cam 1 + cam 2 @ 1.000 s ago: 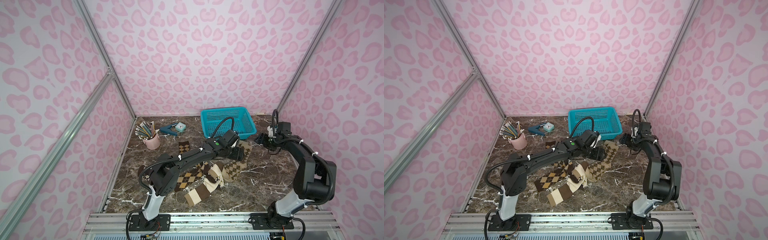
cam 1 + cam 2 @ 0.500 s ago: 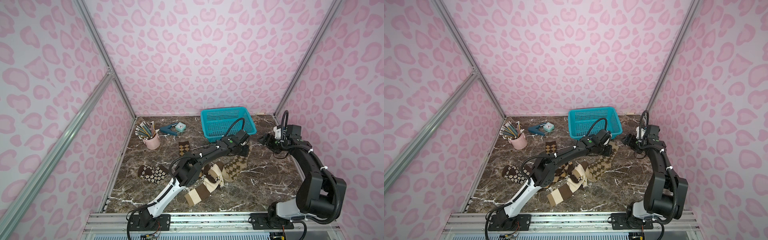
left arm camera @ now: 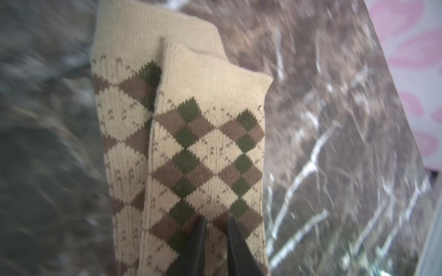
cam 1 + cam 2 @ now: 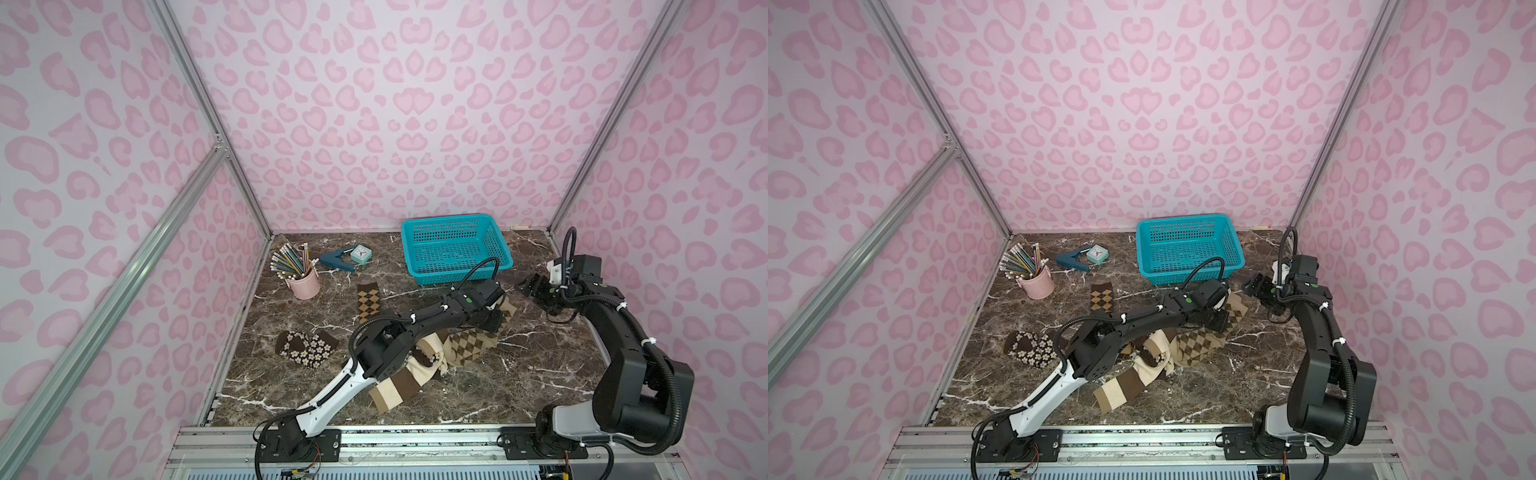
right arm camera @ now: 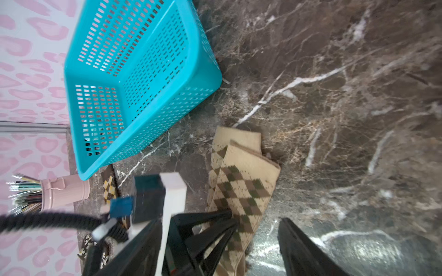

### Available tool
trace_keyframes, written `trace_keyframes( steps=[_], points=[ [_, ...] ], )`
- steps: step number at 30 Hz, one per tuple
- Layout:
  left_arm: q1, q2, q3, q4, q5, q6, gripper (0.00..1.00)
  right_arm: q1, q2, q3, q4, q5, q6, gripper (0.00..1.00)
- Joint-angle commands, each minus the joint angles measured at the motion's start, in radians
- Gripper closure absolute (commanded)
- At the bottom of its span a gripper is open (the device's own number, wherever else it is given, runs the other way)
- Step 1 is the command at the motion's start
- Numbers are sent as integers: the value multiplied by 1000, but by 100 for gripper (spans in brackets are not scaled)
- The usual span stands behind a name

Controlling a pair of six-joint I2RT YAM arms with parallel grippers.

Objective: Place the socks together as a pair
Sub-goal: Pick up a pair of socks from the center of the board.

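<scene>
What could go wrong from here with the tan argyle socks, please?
The left hand appears pinched on the upper tan argyle sock, which overlaps the lower tan argyle sock; pulling may drag both or split them. The left arm crosses the striped socks and could disturb them.
</scene>
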Motion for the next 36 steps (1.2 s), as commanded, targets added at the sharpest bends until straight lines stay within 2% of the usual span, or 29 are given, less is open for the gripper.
trace_keyframes(
  steps=[1, 6, 9, 13, 14, 18, 20, 22, 26, 29, 36],
  points=[
    [-18, -56, -122, 33, 93, 91, 80, -19, 13, 10, -44, 77, 3, 21],
    [-52, -137, -226, 122, 182, 144, 80, -44, 12, -6, -76, 144, 8, 22],
    [-61, -175, -240, 169, 231, 154, 78, -45, 4, -34, -94, 146, 2, 22],
    [-50, -262, -277, 173, 211, 150, 71, -38, -20, -91, -102, 110, -8, 22],
    [-41, -297, -309, 189, 207, 136, 68, -28, -27, -101, -108, 111, -13, 23],
    [24, -495, -535, 303, 197, 17, 45, 39, -47, -142, -155, 168, -9, 24],
    [58, -577, -626, 329, 198, -33, 41, 74, -51, -159, -175, 221, -3, 24],
    [81, -644, -703, 344, 200, -72, 39, 100, -54, -179, -186, 284, 4, 24],
    [83, -686, -760, 320, 244, -125, 38, 121, -53, -170, -193, 401, 10, 24],
    [80, -713, -816, 330, 261, -174, 38, 141, -25, -150, -184, 422, 17, 26],
    [88, -778, -887, 306, 243, -196, 38, 221, 71, -114, -210, 467, 30, 27]
  ],
)
